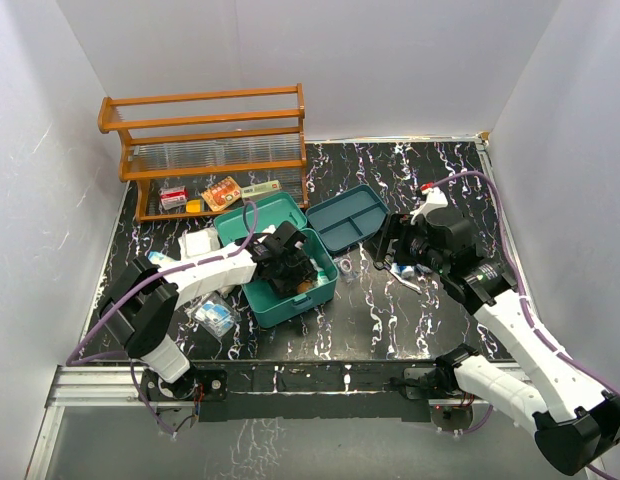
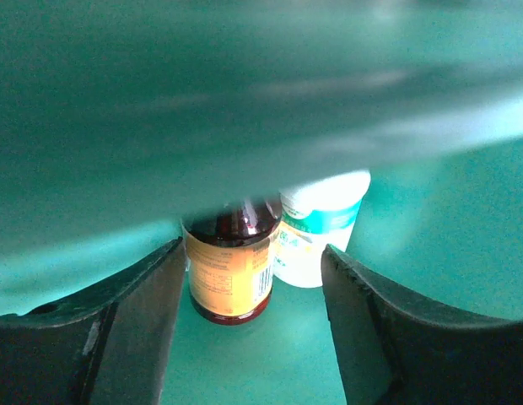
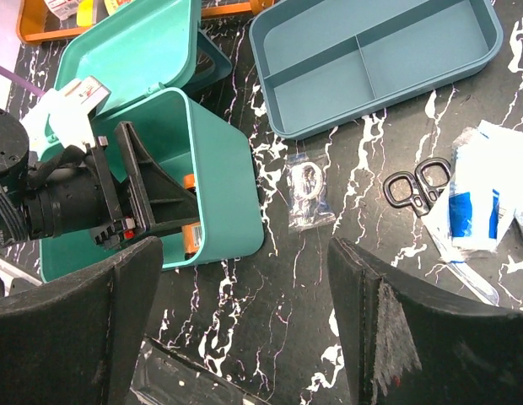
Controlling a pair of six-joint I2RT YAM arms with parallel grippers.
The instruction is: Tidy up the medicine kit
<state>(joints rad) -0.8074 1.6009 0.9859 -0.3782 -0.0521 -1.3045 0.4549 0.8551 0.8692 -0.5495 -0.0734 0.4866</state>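
The medicine kit [image 1: 290, 305] is a teal-green box standing open on the black marble table, its lid [image 1: 258, 214] tipped back. My left gripper [image 1: 296, 268] reaches down inside it. In the left wrist view a brown bottle with an orange label [image 2: 230, 274] and a white bottle with a teal label [image 2: 319, 228] stand on the kit's floor [image 2: 464, 228]. The left gripper [image 2: 253, 333] is open; the brown bottle sits just ahead, close to the left finger [image 2: 135, 329], with a gap to the other. My right gripper [image 3: 245, 337] hangs open over bare table, to the right of the kit [image 3: 223, 186].
A blue-teal three-compartment tray [image 3: 371, 59] lies behind the right gripper. A small clear bag [image 3: 305, 192], black scissors [image 3: 413, 186] and a white-and-blue packet [image 3: 477, 207] lie nearby. A wooden rack [image 1: 210, 150] stands at the back left. Packets [image 1: 215, 316] lie left of the kit.
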